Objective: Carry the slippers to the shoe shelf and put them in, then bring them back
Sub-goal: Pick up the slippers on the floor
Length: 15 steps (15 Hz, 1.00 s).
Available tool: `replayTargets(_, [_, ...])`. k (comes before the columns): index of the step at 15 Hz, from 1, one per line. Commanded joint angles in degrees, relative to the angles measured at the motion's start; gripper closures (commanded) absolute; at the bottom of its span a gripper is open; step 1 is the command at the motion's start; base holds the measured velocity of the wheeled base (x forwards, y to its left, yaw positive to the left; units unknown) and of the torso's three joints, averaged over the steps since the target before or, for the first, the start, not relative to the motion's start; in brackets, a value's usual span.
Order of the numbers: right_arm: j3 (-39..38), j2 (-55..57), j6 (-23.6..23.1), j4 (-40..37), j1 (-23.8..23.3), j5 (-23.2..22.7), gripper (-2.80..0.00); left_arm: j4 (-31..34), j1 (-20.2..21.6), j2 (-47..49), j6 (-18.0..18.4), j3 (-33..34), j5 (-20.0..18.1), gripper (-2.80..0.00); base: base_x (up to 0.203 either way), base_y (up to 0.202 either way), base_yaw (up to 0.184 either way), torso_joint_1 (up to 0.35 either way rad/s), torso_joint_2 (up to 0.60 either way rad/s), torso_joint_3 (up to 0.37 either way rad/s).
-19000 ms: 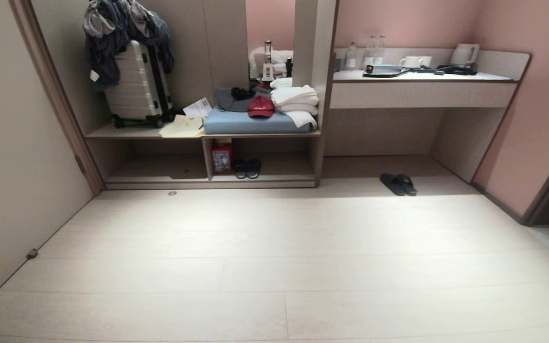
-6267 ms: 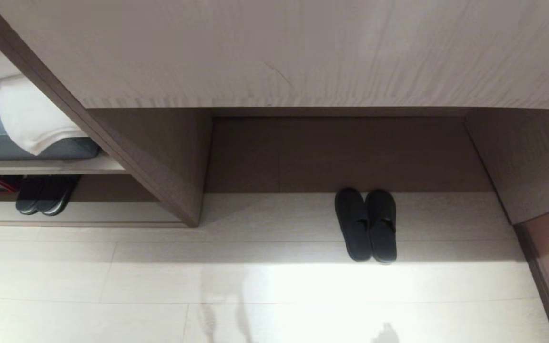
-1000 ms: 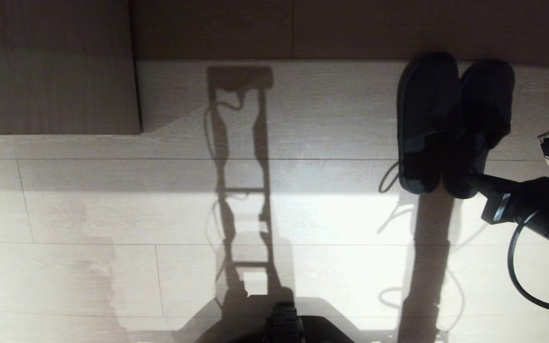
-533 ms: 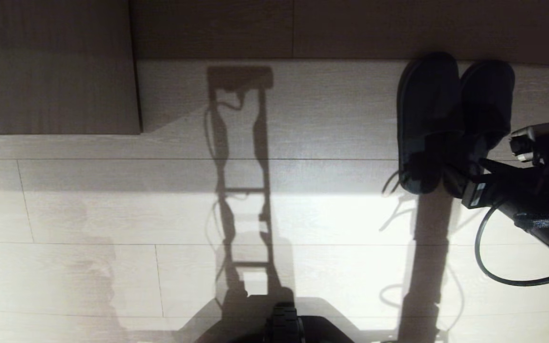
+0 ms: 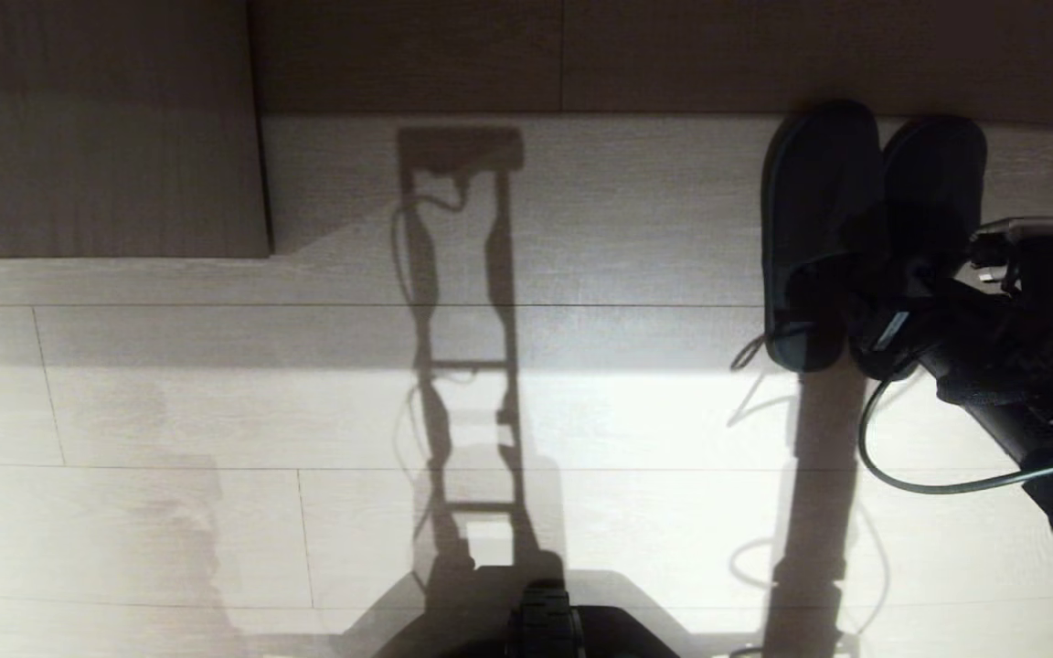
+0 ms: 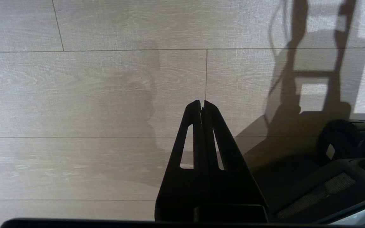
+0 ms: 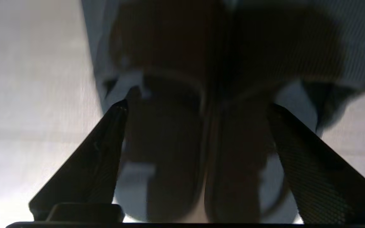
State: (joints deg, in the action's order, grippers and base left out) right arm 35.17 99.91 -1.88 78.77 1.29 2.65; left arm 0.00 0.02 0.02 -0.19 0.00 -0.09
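The slippers, a dark pair lying side by side, rest on the pale floor at the far right, toes toward the dark back panel. My right gripper reaches in from the right and hangs over their heel ends. In the right wrist view the right gripper is open, its fingers spread wide with both slippers' heels between them. The left gripper is shut and empty, hanging parked over bare floor. The shoe shelf is out of view.
A wood-grain panel fills the far left corner and a dark back panel runs along the far edge. My base shows at the near edge. A cable loops under the right arm.
Since the early frames the camera has closed in on the slippers and tipped down. In the last second the right arm swung forward and left, from beside the heels to over them.
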Motion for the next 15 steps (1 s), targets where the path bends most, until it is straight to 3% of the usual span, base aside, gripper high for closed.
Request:
replayTargets(1, [1.41,5.22,0.28,5.68,0.03,1.89,-2.80,0.00,0.06,-0.02,-0.07,0.00,0.00,0.00,0.000,0.000,0.000,0.000,0.00,0.000])
replayTargets(6, [5.79,8.02,1.09,7.72,0.03,3.24,-2.80,0.00,0.06,-0.02,0.01,0.00,0.00,0.00,0.000,0.000,0.000,0.000,0.00,0.000])
replayTargets(15, [20.66,14.74,1.75,8.50,0.03,3.00,-2.80,0.00,0.06,-0.02,0.01,0.00,0.00,0.00,0.000,0.000,0.000,0.000,0.00,0.000])
